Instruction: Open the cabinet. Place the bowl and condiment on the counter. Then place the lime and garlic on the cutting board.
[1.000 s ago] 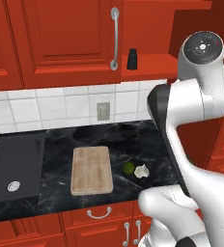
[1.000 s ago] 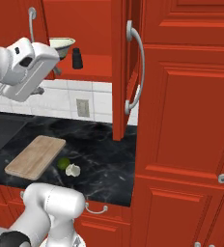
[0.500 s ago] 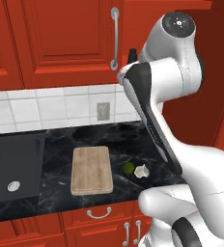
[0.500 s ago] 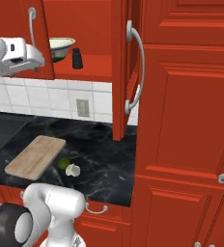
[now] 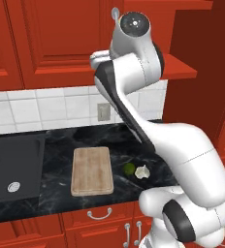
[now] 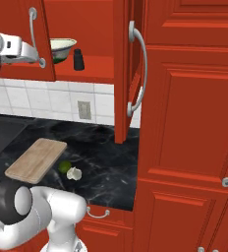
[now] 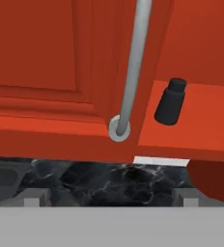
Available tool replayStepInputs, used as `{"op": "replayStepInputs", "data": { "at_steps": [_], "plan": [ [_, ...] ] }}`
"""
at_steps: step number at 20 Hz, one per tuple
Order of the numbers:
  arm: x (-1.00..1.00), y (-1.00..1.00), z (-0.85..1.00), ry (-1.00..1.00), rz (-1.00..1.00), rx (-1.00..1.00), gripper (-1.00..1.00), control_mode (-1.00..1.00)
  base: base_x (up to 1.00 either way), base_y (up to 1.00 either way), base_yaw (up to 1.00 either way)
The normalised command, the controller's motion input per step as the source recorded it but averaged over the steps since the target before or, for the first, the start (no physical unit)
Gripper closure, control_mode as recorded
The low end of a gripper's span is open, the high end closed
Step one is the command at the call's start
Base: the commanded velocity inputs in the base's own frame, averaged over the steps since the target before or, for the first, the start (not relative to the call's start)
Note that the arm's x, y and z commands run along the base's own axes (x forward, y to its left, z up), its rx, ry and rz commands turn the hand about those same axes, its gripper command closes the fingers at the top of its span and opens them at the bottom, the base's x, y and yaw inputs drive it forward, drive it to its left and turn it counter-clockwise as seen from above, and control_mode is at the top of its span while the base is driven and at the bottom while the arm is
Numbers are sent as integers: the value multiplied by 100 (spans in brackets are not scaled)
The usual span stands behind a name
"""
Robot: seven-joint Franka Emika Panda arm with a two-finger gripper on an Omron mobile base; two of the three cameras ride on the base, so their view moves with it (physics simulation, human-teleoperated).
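This is a rendered home kitchen. A black marble countertop [image 5: 56,145] with faint white veins is the landmark: a dark sink basin [image 5: 10,167] is sunk into its left end, a wooden cutting board [image 5: 91,170] lies on it, white wall tiles with an outlet [image 5: 103,111] rise behind it, red wall cabinets [image 5: 61,38] with long silver handles hang above, and low red drawers [image 5: 97,218] sit beneath.

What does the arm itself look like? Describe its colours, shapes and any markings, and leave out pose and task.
The arm is made of glossy white, rounded, tubular links with dark grey to black joint bands. A round dark cap with a small pale centre mark closes its uppermost joint. No cables or lettering are visible. In the hand view two small grey finger tips rise at the bottom edge.
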Motion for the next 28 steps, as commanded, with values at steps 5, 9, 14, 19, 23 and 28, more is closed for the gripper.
{"op": "replayStepInputs", "data": {
  "at_steps": [5,9,14,19,23,28],
  "plan": [
    [18,-12,11,0,-16,1,-100,-100,0,0,0],
    [47,0,1,3,-2,0,-100,-100,0,0,0],
    [51,-3,0,0,1,0,-100,-100,0,0,0],
    [45,-9,0,0,3,0,-100,-100,0,0,0],
    [28,-8,0,0,1,0,100,-100,0,0,0],
    [31,0,0,0,0,0,100,-100,0,0,0]
  ]
}}
